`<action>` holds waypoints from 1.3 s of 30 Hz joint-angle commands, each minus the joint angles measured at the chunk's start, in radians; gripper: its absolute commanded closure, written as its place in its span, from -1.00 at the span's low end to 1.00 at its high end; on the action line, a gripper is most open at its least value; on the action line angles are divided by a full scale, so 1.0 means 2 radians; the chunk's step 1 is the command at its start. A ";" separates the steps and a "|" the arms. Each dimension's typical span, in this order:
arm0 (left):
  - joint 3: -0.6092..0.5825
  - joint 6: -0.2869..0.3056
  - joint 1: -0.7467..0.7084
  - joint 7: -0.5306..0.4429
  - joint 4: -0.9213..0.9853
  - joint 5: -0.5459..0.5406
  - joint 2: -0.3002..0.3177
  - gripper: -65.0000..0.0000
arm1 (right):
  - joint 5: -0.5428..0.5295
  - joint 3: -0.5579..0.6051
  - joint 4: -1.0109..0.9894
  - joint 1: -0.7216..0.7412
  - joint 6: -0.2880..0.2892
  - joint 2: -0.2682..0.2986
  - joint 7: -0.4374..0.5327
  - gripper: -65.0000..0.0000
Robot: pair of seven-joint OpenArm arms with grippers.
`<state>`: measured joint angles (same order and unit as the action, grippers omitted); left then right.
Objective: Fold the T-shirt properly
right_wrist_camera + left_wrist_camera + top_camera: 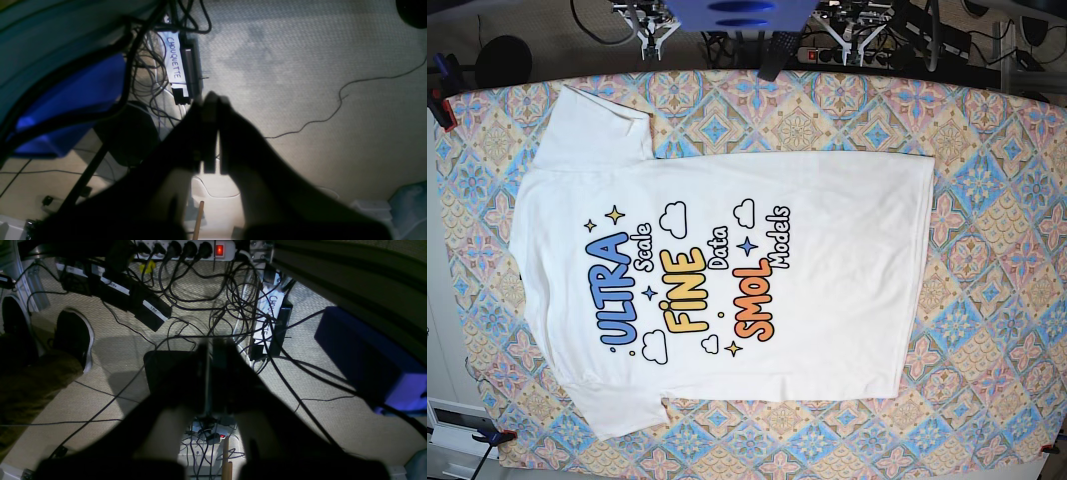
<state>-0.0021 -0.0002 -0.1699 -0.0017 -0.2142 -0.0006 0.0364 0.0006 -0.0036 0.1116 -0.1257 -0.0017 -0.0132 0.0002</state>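
No fold yet: T-shirt (727, 270) flat on bench (997, 300), left tool (213, 350) & right tool (210, 100) closed, empty, off far edge; next, grab a sleeve.

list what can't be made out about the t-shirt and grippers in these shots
- T-shirt: label hard to make out in the base view; absent from both wrist views, which face the floor.
- Left gripper: a dark silhouette, shut, empty.
- Right gripper: the same.
- Both grippers are cut off above the fingers by the base view's top edge.
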 commanded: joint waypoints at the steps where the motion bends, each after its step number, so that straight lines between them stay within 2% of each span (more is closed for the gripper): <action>1: 0.001 -0.002 -0.005 -0.003 -0.001 -0.002 0.002 0.99 | 0.000 0.001 0.000 -0.004 0.000 0.002 0.003 1.00; 24: 0.000 -0.002 -0.015 -0.004 -0.002 0.001 0.003 0.99 | 0.000 0.001 0.000 -0.006 0.000 0.002 0.003 1.00; 28: -0.002 -0.002 -0.033 -0.005 -0.003 0.002 0.014 0.99 | 0.000 0.001 0.000 -0.008 0.000 0.003 0.003 1.00; 32: -0.002 -0.002 -0.063 -0.005 -0.023 0.001 0.029 0.99 | 0.000 0.001 0.014 -0.059 0.000 0.003 0.004 1.00; 35: -0.002 -0.002 -0.113 -0.005 -0.080 0.001 0.043 0.99 | 0.000 0.001 0.075 -0.109 0.000 0.005 0.004 1.00; 39: -0.002 -0.002 -0.189 -0.005 -0.169 -0.002 0.064 0.99 | 0.000 0.001 0.162 -0.180 0.000 0.038 0.004 1.00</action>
<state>-0.0051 -0.0017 -0.5285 -0.0105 -0.5518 -0.0044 0.1623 0.0036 -0.0002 0.4267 -0.4870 0.0029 0.0437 -0.0116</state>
